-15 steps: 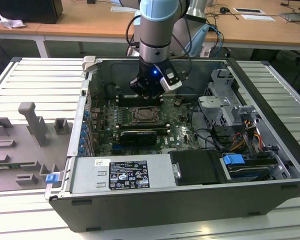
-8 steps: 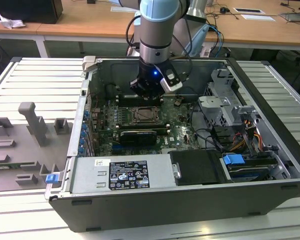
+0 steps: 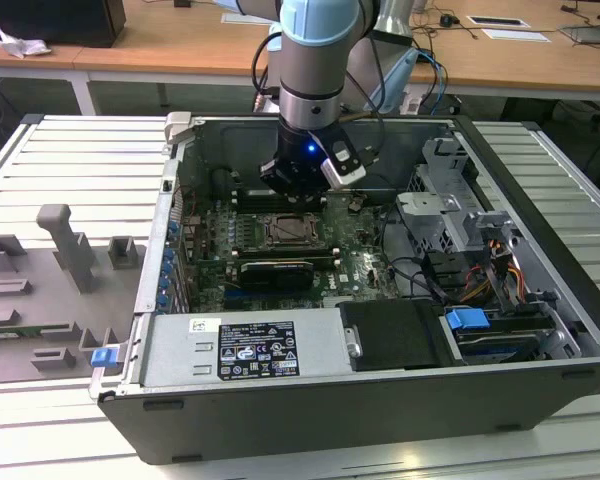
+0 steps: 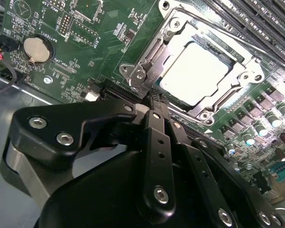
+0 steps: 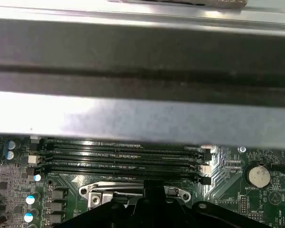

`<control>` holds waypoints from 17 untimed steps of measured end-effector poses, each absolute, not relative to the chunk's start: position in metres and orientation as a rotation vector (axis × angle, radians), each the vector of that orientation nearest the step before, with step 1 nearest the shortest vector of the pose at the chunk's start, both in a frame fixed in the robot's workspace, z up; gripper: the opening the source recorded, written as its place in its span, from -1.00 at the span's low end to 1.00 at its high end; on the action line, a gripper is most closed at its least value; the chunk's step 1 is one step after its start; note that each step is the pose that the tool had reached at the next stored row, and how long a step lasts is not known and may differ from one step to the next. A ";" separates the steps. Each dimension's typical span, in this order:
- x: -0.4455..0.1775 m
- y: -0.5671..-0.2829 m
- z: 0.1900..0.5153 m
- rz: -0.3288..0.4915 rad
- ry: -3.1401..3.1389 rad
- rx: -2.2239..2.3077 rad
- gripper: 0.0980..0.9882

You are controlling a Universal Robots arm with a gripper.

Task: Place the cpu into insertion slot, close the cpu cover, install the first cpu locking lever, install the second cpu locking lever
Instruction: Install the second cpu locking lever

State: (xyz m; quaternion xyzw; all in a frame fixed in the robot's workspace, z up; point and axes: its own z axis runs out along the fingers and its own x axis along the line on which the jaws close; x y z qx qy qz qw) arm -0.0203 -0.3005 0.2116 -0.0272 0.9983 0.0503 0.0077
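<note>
Standing at the open computer case (image 3: pixel 280 345), which lies on its side on a ribbed metal table (image 3: pixel 70 160), I take the socket as my landmark. In the second wrist view the cpu (image 4: pixel 194 71) already sits flat in the insertion slot (image 4: pixel 142 76), its pale face showing through the cut-out of the cpu cover (image 4: pixel 240 78), which lies down over it; that suggests the work has reached the levers. The gripper (image 4: pixel 154 102) hangs directly at the far edge of the socket, its fingers (image 4: pixel 156 137) clenched together to a narrow tip with nothing between them, a shape that looks suited to pushing a thin lever rather than grasping. Whether either lever is latched I cannot tell. Beyond the socket run the long black memory slots (image 5: pixel 123 159), then the case wall. Beside the case sit grey fixture blocks (image 3: pixel 65 250). Past the table stand wooden desks (image 3: pixel 510 55) with papers and cables.
</note>
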 end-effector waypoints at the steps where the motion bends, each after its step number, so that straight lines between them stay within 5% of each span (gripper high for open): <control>1: -0.020 -0.301 0.212 0.157 3.121 -0.085 -0.98; 17: -0.020 -0.312 0.212 0.157 3.121 -0.085 -0.98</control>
